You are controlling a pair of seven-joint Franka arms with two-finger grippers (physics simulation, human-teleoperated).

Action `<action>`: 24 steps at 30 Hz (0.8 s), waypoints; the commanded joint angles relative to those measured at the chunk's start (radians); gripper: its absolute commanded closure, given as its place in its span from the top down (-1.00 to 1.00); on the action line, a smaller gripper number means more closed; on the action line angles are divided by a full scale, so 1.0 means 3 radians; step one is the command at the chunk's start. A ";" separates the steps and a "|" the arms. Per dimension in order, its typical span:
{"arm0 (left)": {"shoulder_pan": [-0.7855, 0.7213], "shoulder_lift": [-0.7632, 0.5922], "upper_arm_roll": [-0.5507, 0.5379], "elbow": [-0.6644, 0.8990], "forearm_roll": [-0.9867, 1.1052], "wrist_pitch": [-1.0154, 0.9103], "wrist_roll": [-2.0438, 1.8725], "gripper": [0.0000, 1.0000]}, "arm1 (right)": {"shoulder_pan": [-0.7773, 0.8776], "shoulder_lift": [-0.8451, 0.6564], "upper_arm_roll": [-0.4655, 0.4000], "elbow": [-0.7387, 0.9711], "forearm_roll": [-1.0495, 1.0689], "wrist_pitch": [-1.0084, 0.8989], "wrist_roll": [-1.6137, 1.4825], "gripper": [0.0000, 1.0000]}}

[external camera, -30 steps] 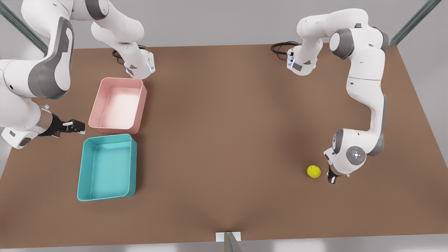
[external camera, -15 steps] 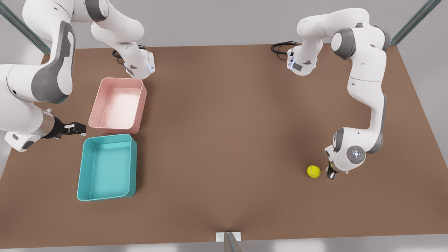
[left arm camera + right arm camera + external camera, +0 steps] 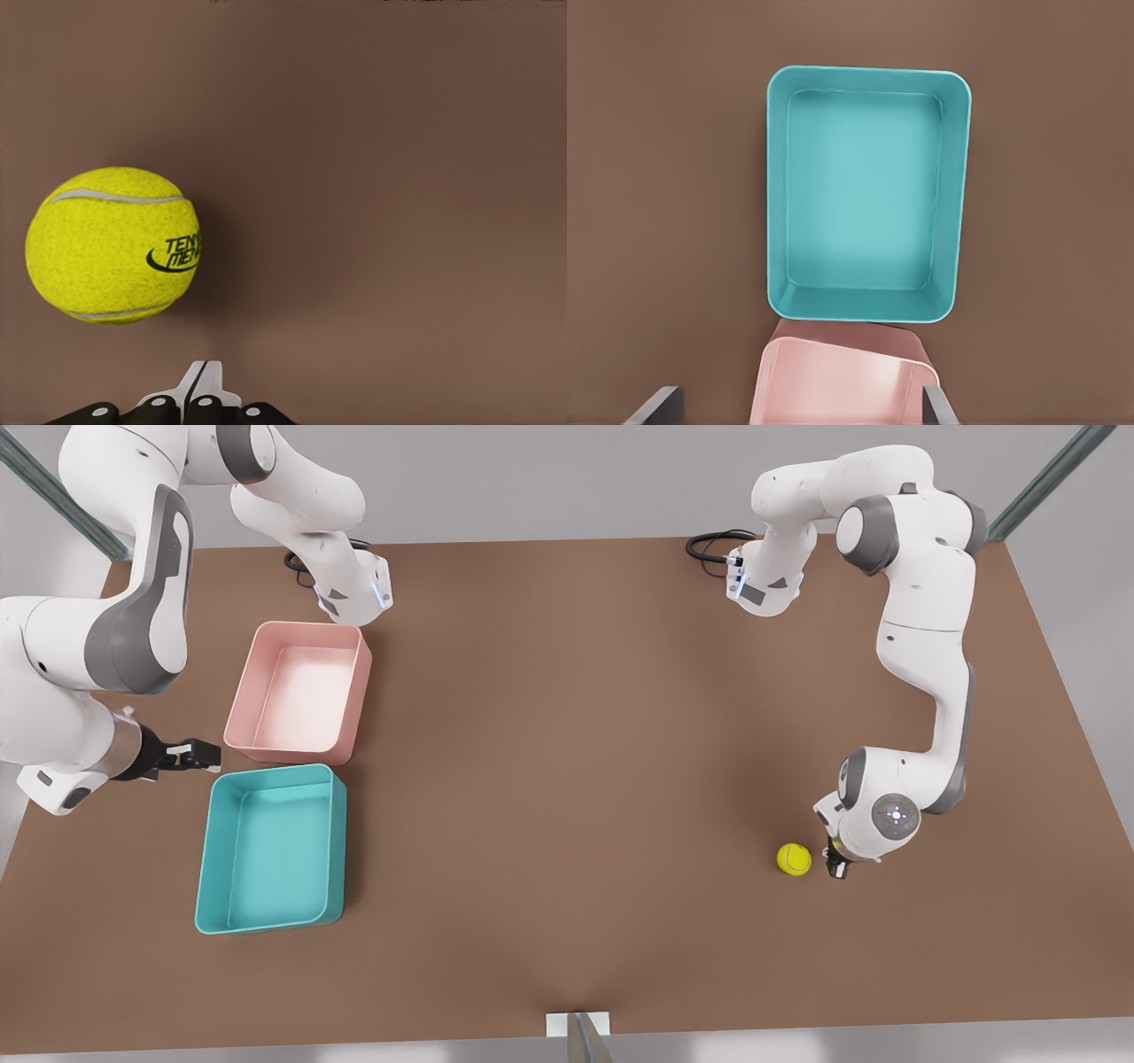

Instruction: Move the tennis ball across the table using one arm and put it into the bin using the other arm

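Left gripper (image 3: 834,865), fingers closed and empty, sits beside the tennis ball (image 3: 794,858), poised to push; right gripper (image 3: 197,755) waits open near the bin (image 3: 268,921).

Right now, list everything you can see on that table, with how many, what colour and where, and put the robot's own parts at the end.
tennis ball: one, yellow-green, on the table toward the front view's right, beside the left gripper.
bin: one, teal, front view's left, nothing inside it.
pink tub: one, pink, just behind the bin, nothing inside it.
table: one, matte brown, under everything.
left gripper: one, fingers shut, low beside the tennis ball on its front-view right, apart from it.
right gripper: one, fingers open, at the front view's left near both tubs.
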 commanded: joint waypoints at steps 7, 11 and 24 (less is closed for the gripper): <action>-0.0012 -0.0008 0.0000 0.0007 0.0015 -0.0007 -0.0629 -0.57 | 0.0005 -0.0004 0.0000 -0.0001 0.0003 -0.0001 -0.0005 1.00; -0.0017 -0.0008 0.0000 0.0027 0.0015 -0.0002 -0.0645 -0.57 | 0.0005 0.0021 0.0000 0.0004 -0.0002 -0.0001 -0.0005 1.00; -0.0033 0.0002 0.0000 0.0048 0.0031 0.0019 -0.0231 -0.57 | 0.0015 0.0052 0.0000 0.0009 -0.0002 0.0015 0.0000 1.00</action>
